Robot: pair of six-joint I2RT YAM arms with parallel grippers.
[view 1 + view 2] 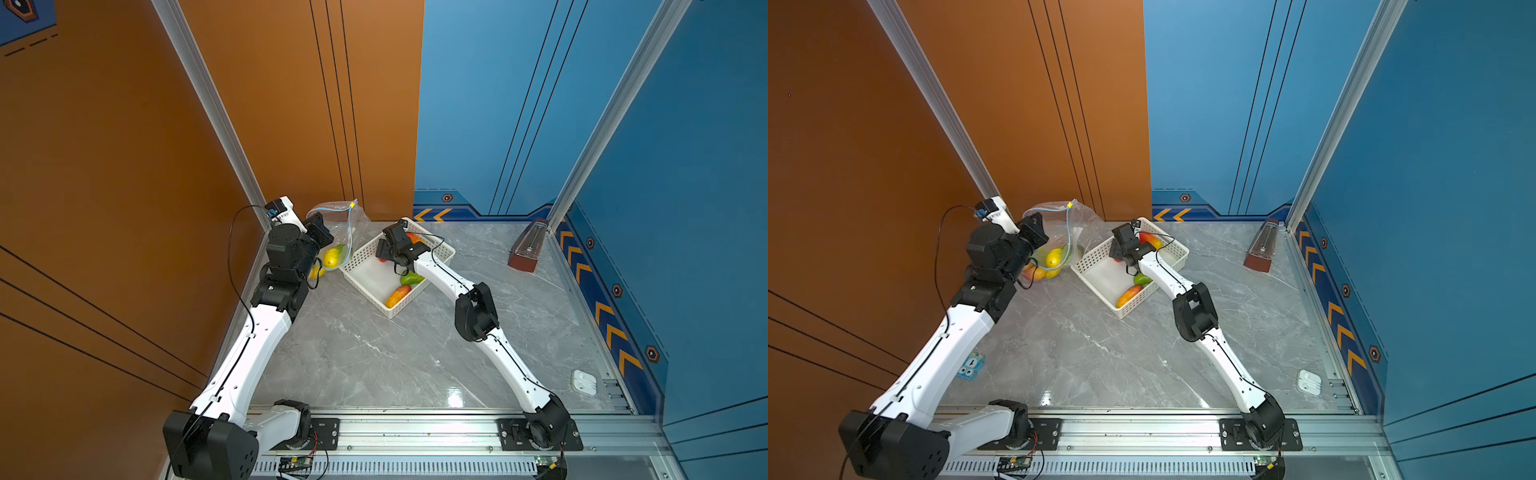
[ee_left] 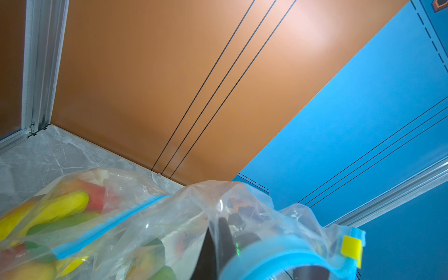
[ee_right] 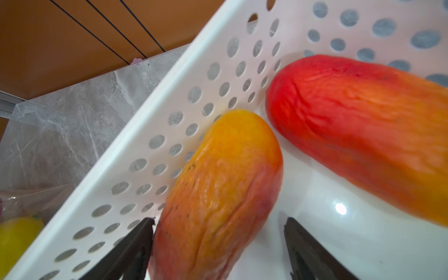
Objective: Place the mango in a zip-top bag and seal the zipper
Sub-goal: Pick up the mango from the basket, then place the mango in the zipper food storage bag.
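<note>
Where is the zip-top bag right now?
In both top views the zip-top bag stands at the table's far left, against the orange wall, directly left of the white basket; the left claw holds its rim up.

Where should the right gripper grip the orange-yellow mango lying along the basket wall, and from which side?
Across its narrow middle, from above. The orange-yellow mango lies lengthwise along the basket wall, so the right gripper should probably straddle its width: one of the jaws beside the wall, one on the free side facing the red mango.
</note>
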